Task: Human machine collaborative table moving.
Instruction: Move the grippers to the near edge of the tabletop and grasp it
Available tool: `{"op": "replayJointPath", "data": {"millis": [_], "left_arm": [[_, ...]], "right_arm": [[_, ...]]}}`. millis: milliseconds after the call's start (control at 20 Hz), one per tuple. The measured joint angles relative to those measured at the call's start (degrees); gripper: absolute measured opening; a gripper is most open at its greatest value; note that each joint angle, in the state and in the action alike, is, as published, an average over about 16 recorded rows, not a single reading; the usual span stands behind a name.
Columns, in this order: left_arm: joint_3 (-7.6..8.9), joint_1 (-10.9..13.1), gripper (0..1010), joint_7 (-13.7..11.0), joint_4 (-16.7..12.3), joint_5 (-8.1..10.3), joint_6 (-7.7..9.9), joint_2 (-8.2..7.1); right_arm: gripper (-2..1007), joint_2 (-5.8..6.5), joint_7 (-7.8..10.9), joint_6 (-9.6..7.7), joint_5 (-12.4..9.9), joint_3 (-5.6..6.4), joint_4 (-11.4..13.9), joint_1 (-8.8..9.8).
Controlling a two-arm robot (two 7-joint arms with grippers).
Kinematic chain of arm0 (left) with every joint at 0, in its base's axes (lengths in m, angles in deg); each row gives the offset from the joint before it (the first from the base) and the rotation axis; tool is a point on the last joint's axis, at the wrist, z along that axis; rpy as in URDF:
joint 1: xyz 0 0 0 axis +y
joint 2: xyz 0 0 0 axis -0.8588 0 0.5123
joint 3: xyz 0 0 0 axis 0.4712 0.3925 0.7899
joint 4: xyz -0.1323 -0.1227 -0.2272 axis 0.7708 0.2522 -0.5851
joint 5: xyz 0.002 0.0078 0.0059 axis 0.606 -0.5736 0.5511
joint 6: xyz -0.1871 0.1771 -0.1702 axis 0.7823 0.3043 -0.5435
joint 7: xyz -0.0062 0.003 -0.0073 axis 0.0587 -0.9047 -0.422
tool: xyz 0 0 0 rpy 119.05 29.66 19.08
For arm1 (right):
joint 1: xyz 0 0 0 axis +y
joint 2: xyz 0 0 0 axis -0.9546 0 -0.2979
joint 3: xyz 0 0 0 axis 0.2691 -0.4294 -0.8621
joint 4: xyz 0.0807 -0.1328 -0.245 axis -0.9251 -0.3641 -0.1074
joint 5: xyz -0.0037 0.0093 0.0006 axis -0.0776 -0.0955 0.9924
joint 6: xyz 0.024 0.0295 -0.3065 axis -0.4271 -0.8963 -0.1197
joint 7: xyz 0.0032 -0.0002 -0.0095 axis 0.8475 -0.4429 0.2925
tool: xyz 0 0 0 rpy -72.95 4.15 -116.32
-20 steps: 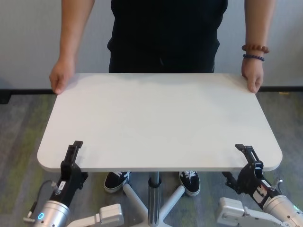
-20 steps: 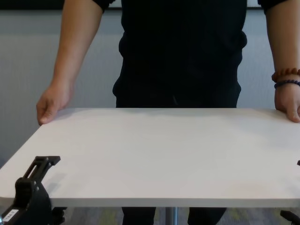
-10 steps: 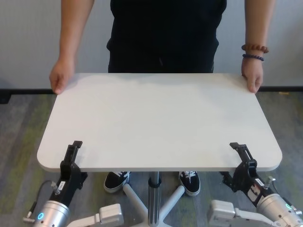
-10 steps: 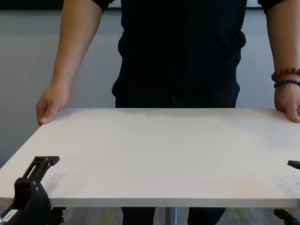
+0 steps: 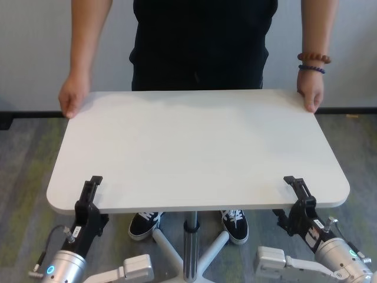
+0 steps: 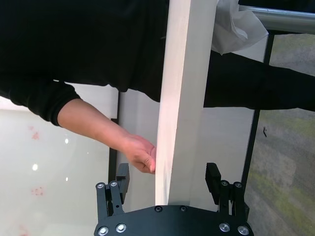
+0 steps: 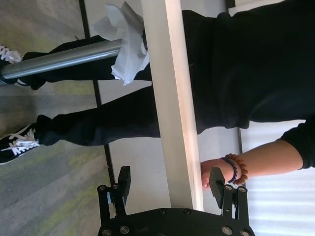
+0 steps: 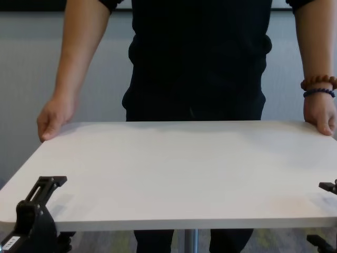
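Note:
The white table (image 5: 194, 147) stands between me and the human (image 5: 203, 41), who holds its far corners with both hands (image 5: 72, 100), bracelets (image 5: 312, 59) on the wrist at the right. My left gripper (image 5: 92, 194) straddles the near edge at the left corner, open, one finger above the tabletop and one below. The left wrist view shows the edge (image 6: 179, 98) passing between the spread fingers (image 6: 123, 172) without touching. My right gripper (image 5: 296, 197) straddles the near edge at the right corner the same way, open; the edge (image 7: 170, 98) runs between its fingers (image 7: 215, 174).
The grey pedestal pole (image 5: 189, 247) and its spreading base legs (image 5: 168, 247) stand under the table, close to the person's black shoes (image 5: 144, 224). White paper (image 7: 125, 39) is wrapped where the pole meets the tabletop. Grey carpet surrounds the table; a pale wall stands behind the person.
My right gripper has slid left along the near edge and farther over the tabletop. The person and the table have shifted slightly left and away. My left gripper has not moved.

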Motion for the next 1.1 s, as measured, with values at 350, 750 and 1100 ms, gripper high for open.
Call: {"op": "replayJointPath", "data": {"millis": [350, 750, 1100], "left_arm": [[-0.03, 0.02, 1003, 0.02, -0.01, 0.01, 0.07, -0.02], [-0.05, 0.04, 1003, 0.02, -0.03, 0.01, 0.13, -0.05], [-0.05, 0.04, 1003, 0.02, -0.05, 0.02, 0.17, -0.06]], "right_arm": [[1000, -0.71, -1.38, 0.17, 0.83, 0.01, -1.79, -0.97], [1000, -1.07, -3.12, 0.37, 1.57, -0.08, -3.02, -1.47], [1000, -1.19, -4.3, 0.46, 1.94, -0.13, -3.35, -1.61]]}}
